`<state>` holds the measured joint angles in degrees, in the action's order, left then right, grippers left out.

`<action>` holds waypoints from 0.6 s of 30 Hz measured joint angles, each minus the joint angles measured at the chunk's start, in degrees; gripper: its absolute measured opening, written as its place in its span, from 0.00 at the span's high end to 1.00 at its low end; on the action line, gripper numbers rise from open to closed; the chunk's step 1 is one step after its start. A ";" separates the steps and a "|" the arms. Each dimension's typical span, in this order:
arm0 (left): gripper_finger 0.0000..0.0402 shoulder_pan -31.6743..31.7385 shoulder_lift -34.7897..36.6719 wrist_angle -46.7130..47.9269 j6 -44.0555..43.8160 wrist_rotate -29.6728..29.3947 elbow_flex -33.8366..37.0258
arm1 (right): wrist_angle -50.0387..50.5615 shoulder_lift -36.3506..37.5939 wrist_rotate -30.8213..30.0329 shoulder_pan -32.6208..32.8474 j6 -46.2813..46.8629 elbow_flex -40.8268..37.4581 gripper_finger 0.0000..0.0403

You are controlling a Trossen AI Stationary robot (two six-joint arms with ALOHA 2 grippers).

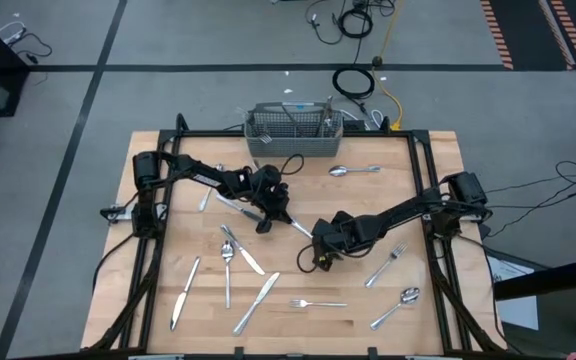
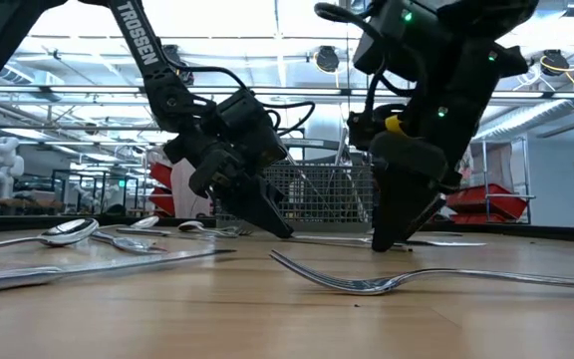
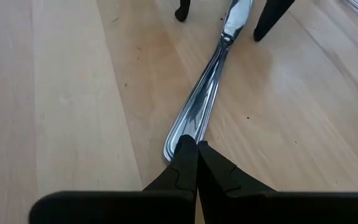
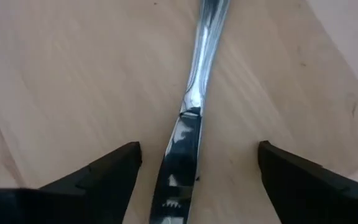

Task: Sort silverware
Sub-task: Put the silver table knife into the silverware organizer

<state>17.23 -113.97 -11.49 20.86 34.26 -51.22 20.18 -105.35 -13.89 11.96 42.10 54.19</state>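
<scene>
A table knife lies flat on the wooden table between my two grippers. My left gripper is shut, with its tips at the knife's handle end. My right gripper hangs open over the blade, one finger on each side of it, neither touching. In the left wrist view both right fingertips stand apart from the blade. More silverware lies on the table: several spoons, two forks and several more knives. My left gripper sets its shut fingertips on the free end of the knife's handle, slanting down from the table's left along the knife. The knife lies flat on the wood. The tips cover the very end, so whether they pinch it or only press on it does not show.
A grey wire-mesh basket with several pieces in it stands at the far edge. Near the left there are a spoon and knives, and near the right a spoon. A fork lies close to the low camera.
</scene>
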 joint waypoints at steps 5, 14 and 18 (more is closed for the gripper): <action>0.98 0.01 -0.01 -0.02 0.20 -0.03 0.02 | 1.80 -0.19 -0.12 -0.42 2.60 0.03 0.46; 0.98 0.05 -0.07 -0.25 0.33 -1.14 0.11 | 1.83 0.11 2.95 -0.87 2.35 0.02 0.96; 0.98 0.07 0.17 -0.15 -0.90 -1.08 0.09 | 1.45 0.07 3.36 -0.80 2.89 0.10 0.98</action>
<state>17.30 -113.80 -11.64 19.96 33.18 -51.13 21.63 -105.27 -10.52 11.16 44.99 54.29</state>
